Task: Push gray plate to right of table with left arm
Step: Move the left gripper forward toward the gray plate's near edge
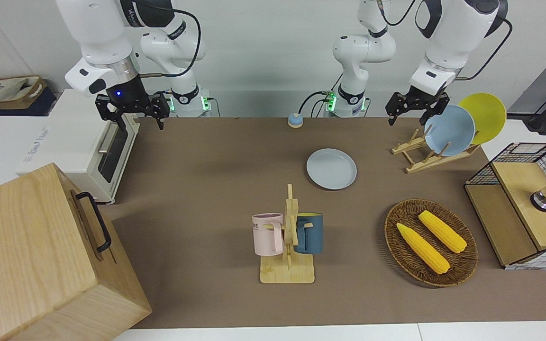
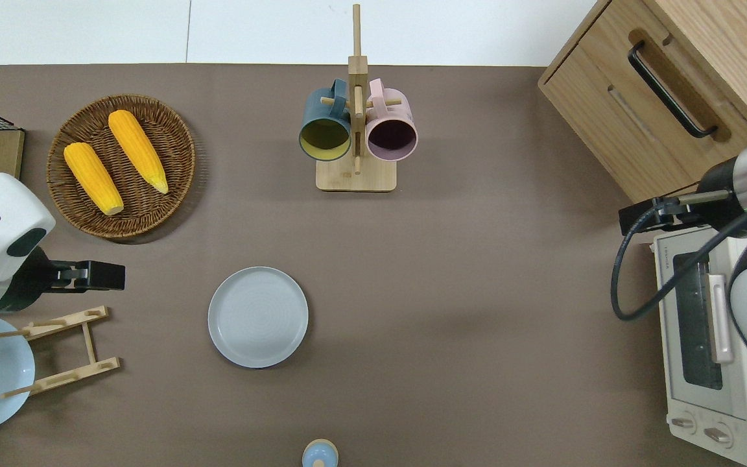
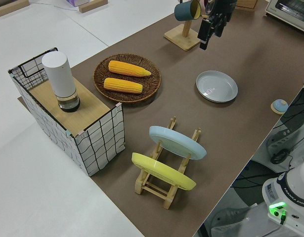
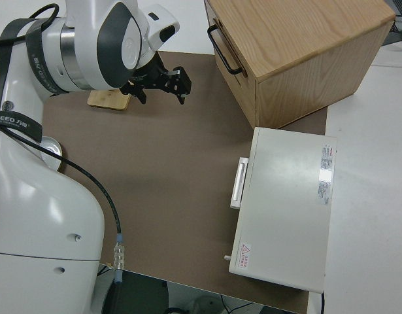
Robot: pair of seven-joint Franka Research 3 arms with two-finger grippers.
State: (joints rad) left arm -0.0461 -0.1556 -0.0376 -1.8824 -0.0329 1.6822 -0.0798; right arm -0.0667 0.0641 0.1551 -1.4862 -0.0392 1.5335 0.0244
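Note:
The gray plate (image 1: 331,168) lies flat on the brown table (image 1: 206,166), nearer to the robots than the mug stand; it also shows in the overhead view (image 2: 258,317) and the left side view (image 3: 217,86). My left gripper (image 1: 408,118) is open and empty, up in the air. In the overhead view the left gripper (image 2: 100,275) is over bare table between the corn basket and the dish rack, apart from the plate and toward the left arm's end. It also shows in the left side view (image 3: 210,30). My right gripper (image 1: 142,124) is open and parked.
A mug stand (image 2: 356,175) holds a blue and a pink mug. A wicker basket (image 2: 172,149) holds two corn cobs. A wooden dish rack (image 2: 62,350) carries a sky-blue plate (image 1: 449,130) and a yellow plate (image 1: 488,113). A toaster oven (image 2: 717,344), a wooden box (image 2: 607,97) and a small blue bell (image 2: 320,454) stand around.

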